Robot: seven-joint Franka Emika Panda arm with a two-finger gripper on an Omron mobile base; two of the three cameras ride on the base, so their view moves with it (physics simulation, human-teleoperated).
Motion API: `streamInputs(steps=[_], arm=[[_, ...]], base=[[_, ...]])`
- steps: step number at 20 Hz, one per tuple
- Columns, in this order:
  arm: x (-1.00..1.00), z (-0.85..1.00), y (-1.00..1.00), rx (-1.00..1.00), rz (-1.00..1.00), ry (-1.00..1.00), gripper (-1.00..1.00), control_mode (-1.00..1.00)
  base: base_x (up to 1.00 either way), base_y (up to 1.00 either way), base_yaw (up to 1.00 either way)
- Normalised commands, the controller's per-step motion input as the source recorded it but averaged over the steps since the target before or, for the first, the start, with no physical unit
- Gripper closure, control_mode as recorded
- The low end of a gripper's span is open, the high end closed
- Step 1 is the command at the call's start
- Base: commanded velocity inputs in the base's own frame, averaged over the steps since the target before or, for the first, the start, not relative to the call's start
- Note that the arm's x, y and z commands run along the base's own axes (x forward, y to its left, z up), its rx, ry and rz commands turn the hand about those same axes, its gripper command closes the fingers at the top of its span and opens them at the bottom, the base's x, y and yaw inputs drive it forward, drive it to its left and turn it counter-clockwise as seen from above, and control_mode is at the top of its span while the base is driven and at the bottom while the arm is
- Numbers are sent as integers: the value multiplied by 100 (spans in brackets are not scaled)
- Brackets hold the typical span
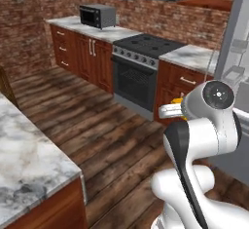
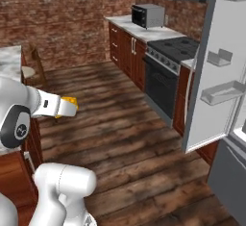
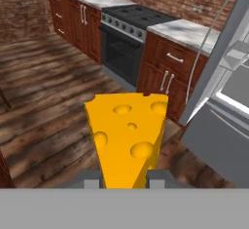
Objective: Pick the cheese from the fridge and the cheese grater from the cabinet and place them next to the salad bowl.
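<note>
In a brick-walled kitchen, beside the fridge [image 2: 218, 76] with its door open, the gripper [image 3: 125, 177] is clamping the cheese [image 3: 129, 135] between closed fingers, and should be holding it steady while carrying it clear of the door.

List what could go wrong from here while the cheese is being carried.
The hand grips the cheese only at its narrow lower tip, so the wedge may twist or slip out over the wooden floor. The fridge door stands open beside the path; a wide swing of the arm might clip it. The marble counter edge is close on the other side.
</note>
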Motion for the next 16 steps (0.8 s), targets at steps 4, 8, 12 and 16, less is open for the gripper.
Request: streamInputs(steps=[4, 8, 12, 16], arm=[[0, 0, 0, 0, 0, 0, 100, 100], [0, 0, 0, 0, 0, 0, 100, 100], [0, 0, 0, 0, 0, 0, 100, 100], [0, 0, 0, 0, 0, 0, 100, 100]], base=[[0, 1, 26], [0, 0, 23], [-4, 24, 41], [-26, 43, 49]])
